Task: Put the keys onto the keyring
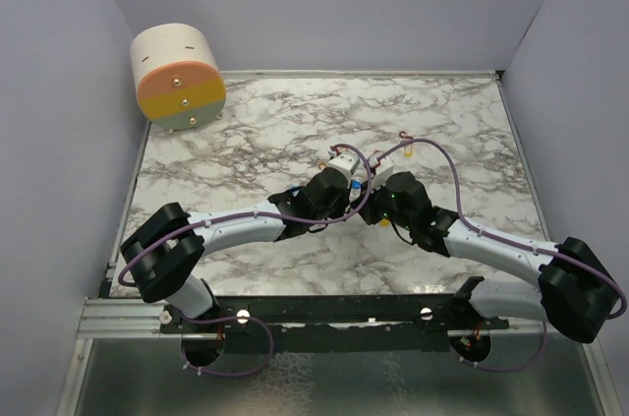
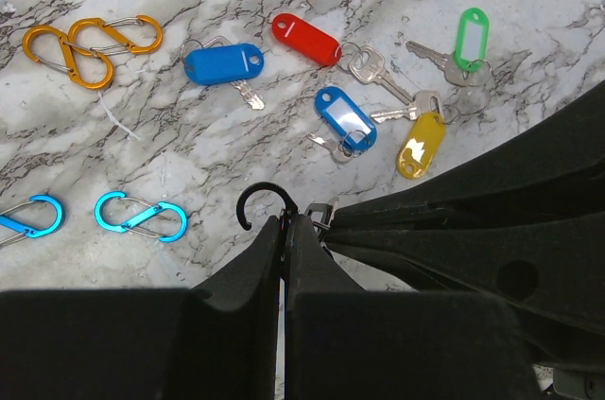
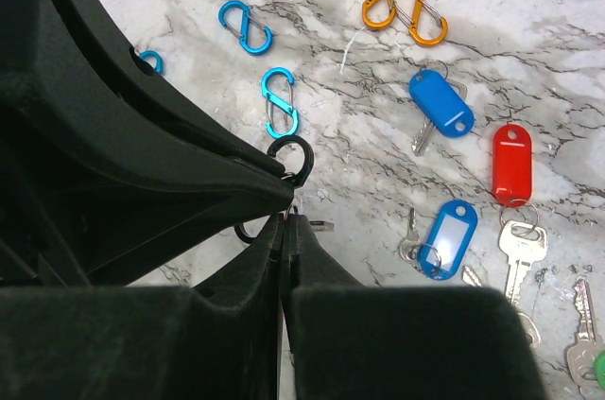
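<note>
Hovering over the marble table (image 1: 246, 141), left gripper (image 2: 285, 225) and right gripper (image 3: 284, 225) are pinched shut, tip to tip. Keys (image 2: 223, 64) lie loose just beyond, none threaded. Left holds the black clip (image 2: 257, 200). It's early, I reckon: next, the right must fetch a key.

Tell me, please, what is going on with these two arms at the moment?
Both arms meet tip to tip over the middle of the marble table. The left gripper is shut on a small black clip. The right gripper is shut too and pressed against the same spot, though what it holds is unclear. The tagged keys lie loose on the table, none threaded yet, beside spare orange clips and blue clips.
</note>
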You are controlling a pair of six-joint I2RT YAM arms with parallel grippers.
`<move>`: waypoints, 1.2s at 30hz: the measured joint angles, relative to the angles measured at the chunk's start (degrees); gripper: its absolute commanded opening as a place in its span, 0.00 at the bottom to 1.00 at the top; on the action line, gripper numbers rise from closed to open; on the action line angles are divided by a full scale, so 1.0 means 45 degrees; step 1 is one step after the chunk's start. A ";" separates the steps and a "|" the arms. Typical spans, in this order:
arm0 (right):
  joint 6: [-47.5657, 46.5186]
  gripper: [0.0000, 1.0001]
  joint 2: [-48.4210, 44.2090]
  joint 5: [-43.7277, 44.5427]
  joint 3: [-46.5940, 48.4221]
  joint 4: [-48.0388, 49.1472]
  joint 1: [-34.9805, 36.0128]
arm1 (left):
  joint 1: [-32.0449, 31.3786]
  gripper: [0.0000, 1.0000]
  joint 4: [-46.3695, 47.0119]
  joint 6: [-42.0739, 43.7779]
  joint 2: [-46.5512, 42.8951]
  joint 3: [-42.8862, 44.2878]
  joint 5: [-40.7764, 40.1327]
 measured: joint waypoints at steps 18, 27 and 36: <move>0.0005 0.01 -0.0194 -0.0015 -0.0039 0.0005 0.0136 | 0.0000 0.00 -0.0185 0.0087 0.0005 0.0248 -0.0073; 0.0010 0.01 -0.0262 -0.0053 -0.0121 0.0005 0.0209 | 0.0000 0.00 -0.0262 0.0092 0.0053 0.0262 -0.0068; 0.0010 0.01 -0.0282 -0.0073 -0.0141 -0.0005 0.0277 | 0.0000 0.00 -0.0257 0.0102 0.0194 0.0350 -0.0083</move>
